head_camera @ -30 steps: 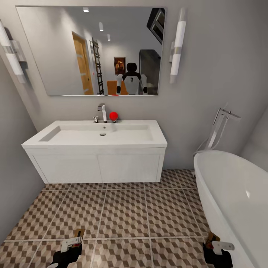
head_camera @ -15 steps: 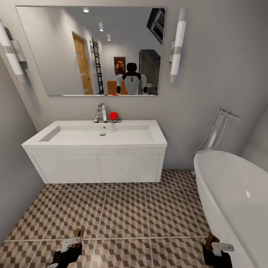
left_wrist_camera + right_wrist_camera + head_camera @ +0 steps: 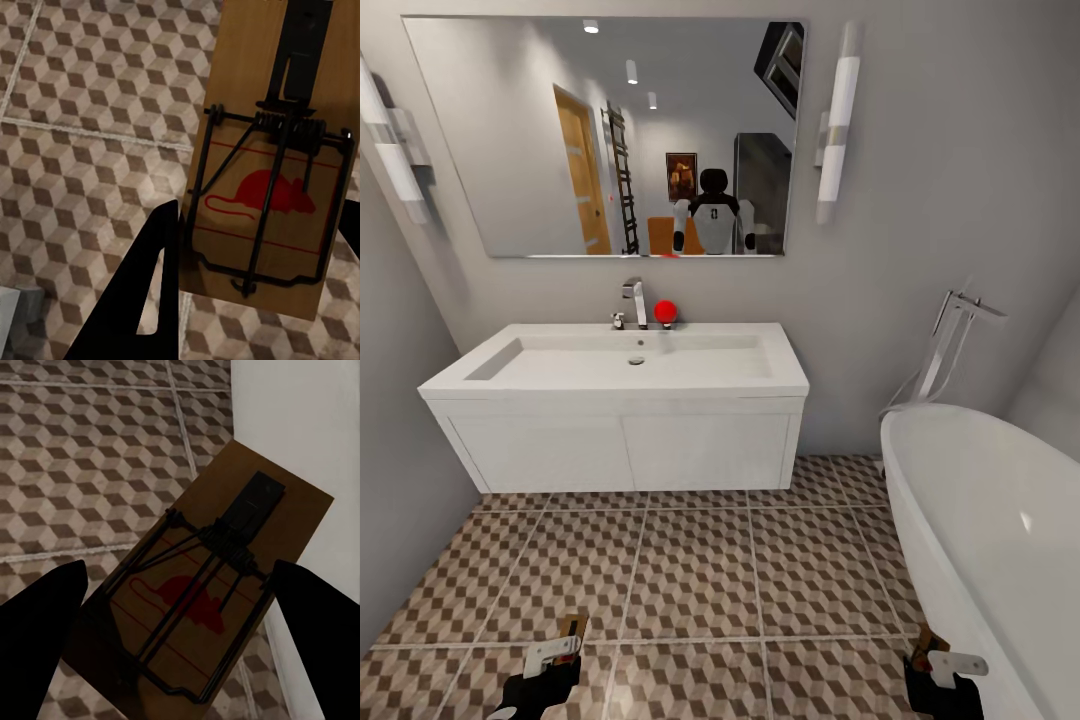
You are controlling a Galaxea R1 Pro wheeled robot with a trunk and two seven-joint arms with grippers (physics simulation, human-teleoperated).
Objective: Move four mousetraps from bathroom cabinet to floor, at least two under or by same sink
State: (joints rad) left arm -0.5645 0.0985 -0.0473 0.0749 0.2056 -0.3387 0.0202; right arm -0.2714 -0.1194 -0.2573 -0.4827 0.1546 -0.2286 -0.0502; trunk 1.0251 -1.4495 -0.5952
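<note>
The left gripper is pinching a mousetrap between its dark fingers, the board held flat-faced to the wrist camera with the red mouse print and wire spring plain to see. The right gripper likewise has its jaws closed on a second trap, this one angled across the fingers. Each arm carrying one trap looks like a way to halve the trips from the cabinet, and both hang low over the floor, which suits setting them down gently rather than dropping them.

In the head view the left gripper and right gripper sit at the bottom edge, well apart, with just a brown sliver of board showing at each (too little there to tell what they hold). The wrist views supply that detail. What they lack, the head view gives: the sink stands straight ahead on its white vanity, with open tiles between it and the robot, and the bathtub is close on the right. The right wrist view confirms that, a white wall of tub rising just beside the trap.

Judging by this, both traps are yet to be placed, and neither is next to the sink.
</note>
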